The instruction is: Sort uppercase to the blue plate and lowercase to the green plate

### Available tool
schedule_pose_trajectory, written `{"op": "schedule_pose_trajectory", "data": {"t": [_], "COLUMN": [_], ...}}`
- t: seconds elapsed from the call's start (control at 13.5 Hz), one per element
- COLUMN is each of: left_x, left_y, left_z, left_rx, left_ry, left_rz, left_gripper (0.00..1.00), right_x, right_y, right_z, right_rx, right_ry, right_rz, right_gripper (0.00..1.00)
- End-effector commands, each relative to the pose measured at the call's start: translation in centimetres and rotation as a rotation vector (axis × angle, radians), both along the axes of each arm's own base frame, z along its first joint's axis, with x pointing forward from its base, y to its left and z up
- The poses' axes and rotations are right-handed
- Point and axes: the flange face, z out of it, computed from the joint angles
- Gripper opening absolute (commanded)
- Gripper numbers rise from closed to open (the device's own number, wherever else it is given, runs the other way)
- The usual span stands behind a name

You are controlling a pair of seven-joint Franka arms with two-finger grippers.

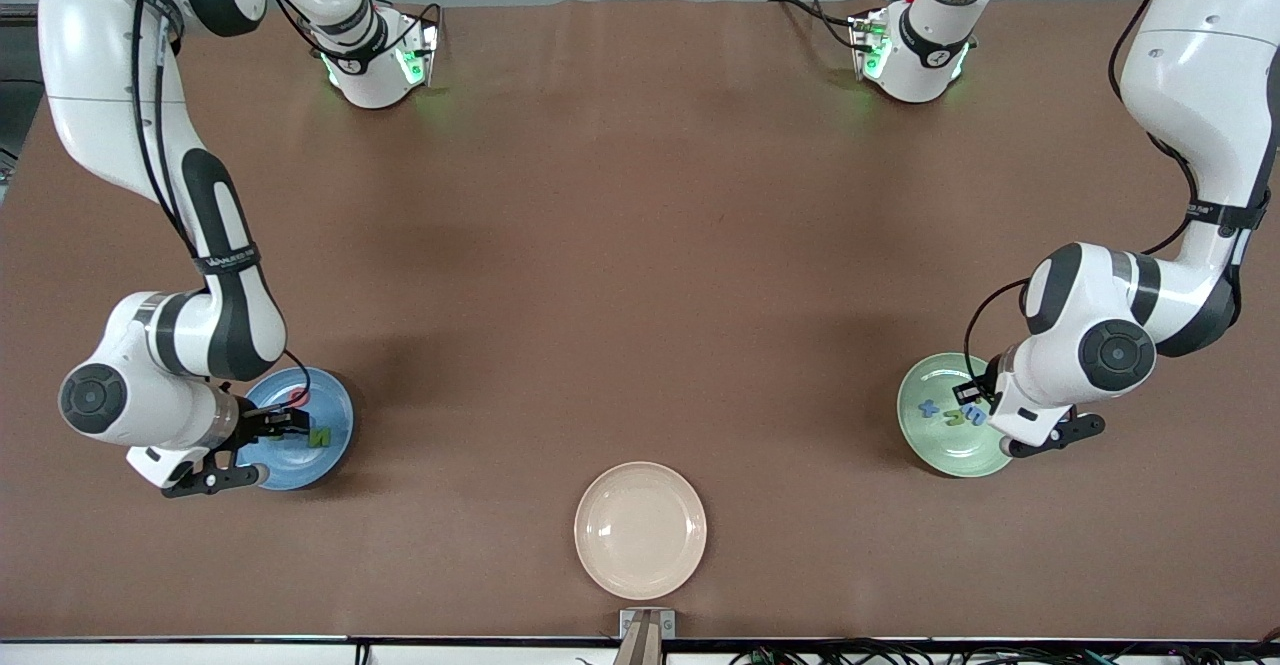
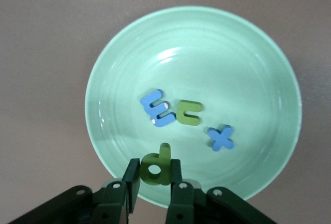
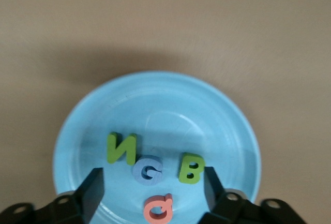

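Four capitals, N [image 3: 121,148], G [image 3: 147,170], B [image 3: 191,168], Q [image 3: 158,209], lie in blue plate [image 3: 155,94]; my right gripper [image 3: 154,188] hangs over them, jaws spread, nothing held. Left gripper [image 2: 153,180] clamped on green p [image 2: 156,165] directly above green plate [image 2: 232,43]; m [image 2: 156,108], u [image 2: 188,112], x [image 2: 221,138] lie inside. I judge only release remains.
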Motion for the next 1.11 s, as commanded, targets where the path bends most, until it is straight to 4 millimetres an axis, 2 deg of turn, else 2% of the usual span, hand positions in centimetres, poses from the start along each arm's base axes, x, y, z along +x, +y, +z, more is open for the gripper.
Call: {"op": "schedule_pose_trajectory", "data": {"t": [0.0, 0.07, 0.15, 0.3, 0.52, 0.66, 0.81, 0.96, 1.03], "left_x": [0.0, -0.1, 0.0, 0.4, 2.6, 3.3, 3.0, 1.7, 0.8], "left_y": [-0.6, -0.4, -0.4, -0.3, 0.0, -0.7, -0.6, -1.2, -1.6], "left_z": [-0.5, -0.4, 0.1, 2.2, 8.7, 14.8, 20.1, 25.8, 27.8], "left_rx": [0.007, 0.010, 0.012, 0.020, 0.046, 0.043, 0.053, 0.077, 0.073], "left_ry": [0.003, 0.005, 0.000, -0.031, -0.078, -0.138, -0.214, -0.285, -0.283], "left_rz": [0.001, 0.003, 0.005, -0.002, 0.012, 0.019, 0.014, -0.006, -0.014], "left_gripper": [0.43, 0.87, 1.00, 1.00, 1.00, 1.00, 1.00, 1.00, 1.00], "right_x": [-1.1, -1.5, -2.1, -3.3, -5.5, -7.2, -8.0, -9.6, -10.7], "right_y": [0.5, 0.5, 0.2, 0.1, 0.5, 0.8, 0.3, -0.1, -0.5], "right_z": [7.3, 9.5, 11.8, 16.3, 22.6, 25.9, 27.3, 31.4, 33.5], "right_rx": [0.015, 0.017, 0.019, 0.023, 0.032, 0.041, 0.041, 0.028, 0.027], "right_ry": [-0.013, -0.024, -0.029, -0.034, -0.051, -0.042, -0.022, -0.066, -0.083], "right_rz": [0.004, 0.004, -0.001, -0.004, -0.015, -0.021, -0.017, -0.027, -0.034], "right_gripper": [0.99, 1.00, 1.00, 1.00, 1.00, 1.00, 1.00, 1.00, 1.00]}}
